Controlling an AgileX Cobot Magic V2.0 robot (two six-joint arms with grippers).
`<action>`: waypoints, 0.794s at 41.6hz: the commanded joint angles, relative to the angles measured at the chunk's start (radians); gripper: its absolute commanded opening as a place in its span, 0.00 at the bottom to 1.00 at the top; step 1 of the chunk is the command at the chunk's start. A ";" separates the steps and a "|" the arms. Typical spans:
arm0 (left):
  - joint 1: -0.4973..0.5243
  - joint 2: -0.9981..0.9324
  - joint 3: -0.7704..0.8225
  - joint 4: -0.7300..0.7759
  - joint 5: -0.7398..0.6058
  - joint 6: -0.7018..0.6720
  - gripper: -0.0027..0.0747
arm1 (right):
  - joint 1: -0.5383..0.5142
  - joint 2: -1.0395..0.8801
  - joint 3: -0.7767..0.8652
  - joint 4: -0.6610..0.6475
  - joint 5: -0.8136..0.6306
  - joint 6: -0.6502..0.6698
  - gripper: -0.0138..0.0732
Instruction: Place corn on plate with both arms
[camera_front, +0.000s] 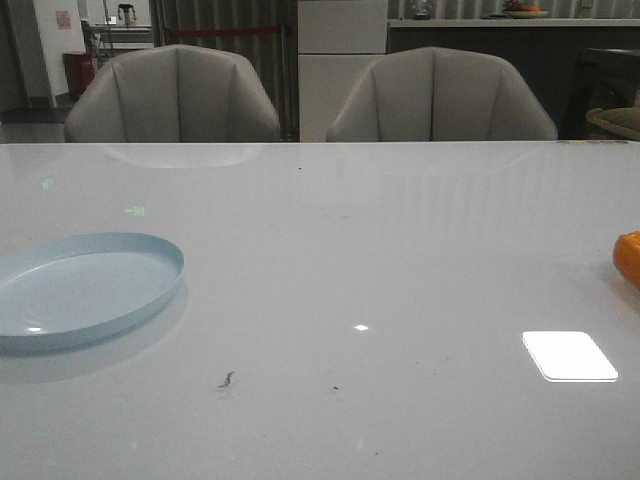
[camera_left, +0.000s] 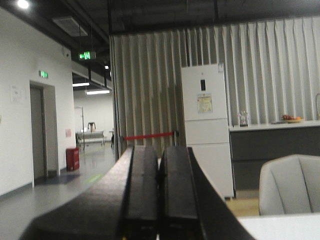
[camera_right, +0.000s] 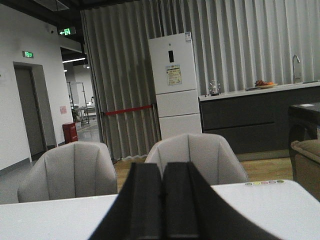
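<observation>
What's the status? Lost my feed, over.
Left hand shut, empty; right hand shut, empty. Corn at table's right edge, plate far left, bare. Nothing between them.

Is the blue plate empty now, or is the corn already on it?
Empty. The front view shows the plate bare at the table's left, while the corn lies at the far right edge, only partly in view.

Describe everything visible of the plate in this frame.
The plate is round, shallow and pale blue, with a low raised rim and a smooth, plastic-looking surface. It sits flat on the white table at the front view's left, its left side cut off by the frame edge. It is empty, and nothing touches it except the table. Neither wrist view shows it.
</observation>
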 joint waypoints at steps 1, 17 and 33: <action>0.000 0.112 -0.139 0.001 -0.055 -0.003 0.16 | -0.006 0.130 -0.117 -0.016 -0.070 -0.010 0.23; 0.000 0.532 -0.358 -0.001 0.049 -0.003 0.16 | -0.006 0.563 -0.312 -0.015 -0.047 -0.010 0.23; 0.000 0.702 -0.358 -0.001 0.190 -0.003 0.19 | -0.004 0.746 -0.312 -0.015 0.198 -0.010 0.26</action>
